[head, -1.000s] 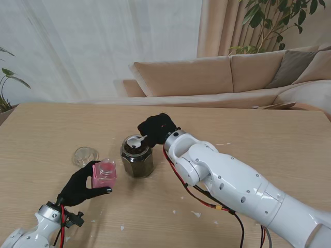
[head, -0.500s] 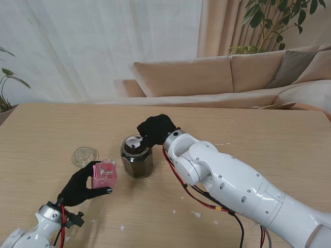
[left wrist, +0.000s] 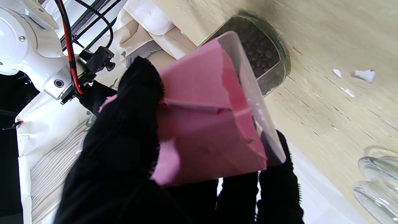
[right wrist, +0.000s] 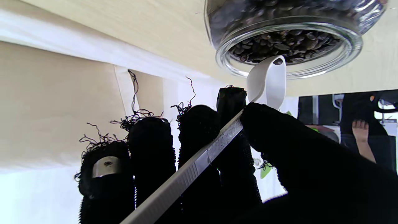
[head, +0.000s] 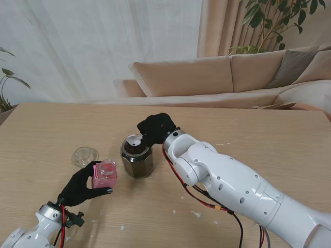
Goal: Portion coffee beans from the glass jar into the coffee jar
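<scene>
- Scooping is the step going on here, I'd say: the right hand is pinched around a white spoon, thumb on one side of the flat handle and fingers on the other, so it's clenched on the spoon and nothing else.
- The spoon's bowl sits right at the mouth of the glass jar, tipped down into the opening. From the wrist view it's at the rim, just over the coffee beans; I can't tell if there's anything in it yet.
- The handle's long axis runs from the jar mouth back toward the right hand, which sits just past the jar on its far-right side.
- The left hand is wrapped around the small pink jar, fingers and thumb gripping its sides, so it's grasping that one. It looks slightly tilted, with the open top facing up. It's held up off the surface.
- Key relation: the pink jar sits just left of the glass jar and a bit nearer to me, close but not touching. A loaded spoon would only need a short swing left from the glass jar's mouth.
- A clear glass lid lies left of the glass jar, beyond the pink one, out of that path.
</scene>
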